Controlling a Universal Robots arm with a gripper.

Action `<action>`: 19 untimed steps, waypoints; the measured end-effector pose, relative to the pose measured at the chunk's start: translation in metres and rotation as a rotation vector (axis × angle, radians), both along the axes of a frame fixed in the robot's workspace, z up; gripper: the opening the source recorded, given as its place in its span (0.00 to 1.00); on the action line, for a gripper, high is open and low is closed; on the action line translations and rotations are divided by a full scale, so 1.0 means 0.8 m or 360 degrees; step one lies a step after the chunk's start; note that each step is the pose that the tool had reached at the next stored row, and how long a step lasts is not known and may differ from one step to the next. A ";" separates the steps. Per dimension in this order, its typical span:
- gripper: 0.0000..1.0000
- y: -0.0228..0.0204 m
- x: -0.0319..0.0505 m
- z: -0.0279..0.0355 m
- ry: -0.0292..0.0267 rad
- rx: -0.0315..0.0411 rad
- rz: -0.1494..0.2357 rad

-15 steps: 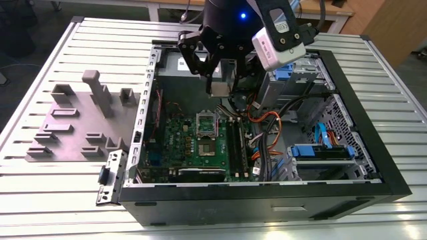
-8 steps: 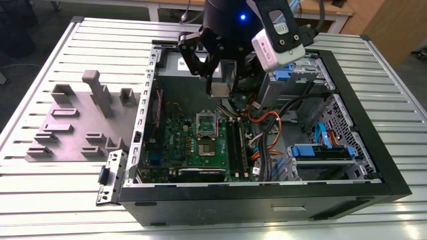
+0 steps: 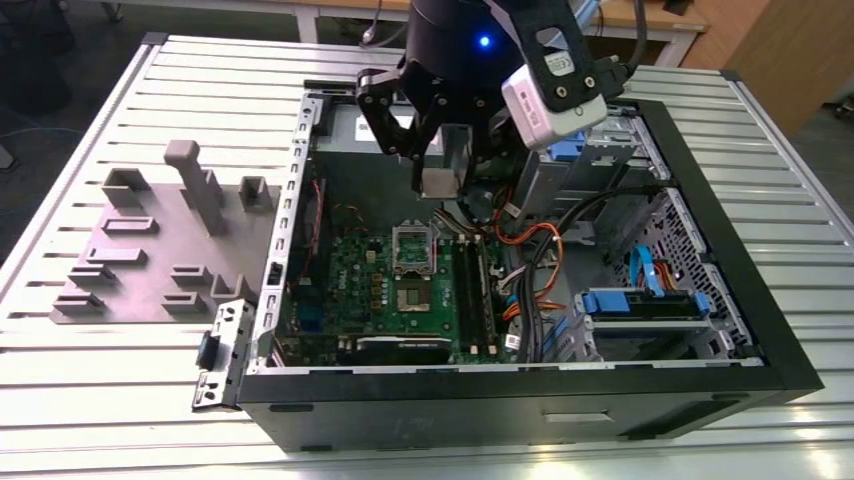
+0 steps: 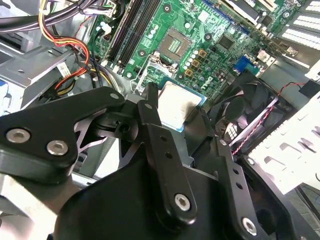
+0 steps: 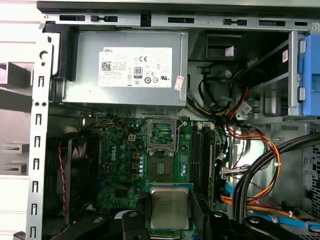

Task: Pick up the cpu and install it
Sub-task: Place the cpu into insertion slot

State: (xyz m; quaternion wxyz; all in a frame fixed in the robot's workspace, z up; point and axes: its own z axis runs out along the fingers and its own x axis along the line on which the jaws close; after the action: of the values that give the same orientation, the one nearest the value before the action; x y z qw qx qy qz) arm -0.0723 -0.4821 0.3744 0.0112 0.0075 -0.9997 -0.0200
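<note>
My gripper [image 3: 439, 176] hangs inside the open computer case [image 3: 534, 410], shut on the cpu [image 3: 437, 185], a small flat silver square with a pale rim. In both wrist views the cpu [image 5: 170, 207] [image 4: 178, 104] sits level between the two black fingers [image 5: 141, 210] [image 4: 150, 107]. It is held in the air above the green motherboard [image 5: 120, 165]. The bare socket [image 5: 162, 168] lies open a little beyond the chip, and its shiny metal frame [image 5: 161, 134] is flipped up at the far side. In the exterior view the socket [image 3: 412, 292] lies lower on the board than the gripper.
A grey power supply [image 5: 125, 67] fills the case end past the socket. Memory slots [image 5: 201, 160] and orange and black cables [image 5: 255, 150] run beside it. A black fan [image 4: 250, 117] sits at the board's other side. A grey plate with slotted blocks [image 3: 147, 260] lies outside the case.
</note>
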 end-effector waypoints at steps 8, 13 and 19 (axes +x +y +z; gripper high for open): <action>0.45 0.0000 0.000 -0.0010 0.00000 0.0000 0.0000; 0.45 0.0000 0.000 -0.0029 0.00000 0.0000 0.0000; 0.45 0.0000 0.000 -0.0046 0.00001 0.0000 0.0000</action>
State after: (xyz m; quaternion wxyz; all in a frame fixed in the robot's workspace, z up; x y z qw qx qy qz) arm -0.0723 -0.4821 0.3707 0.0112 0.0075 -0.9997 -0.0199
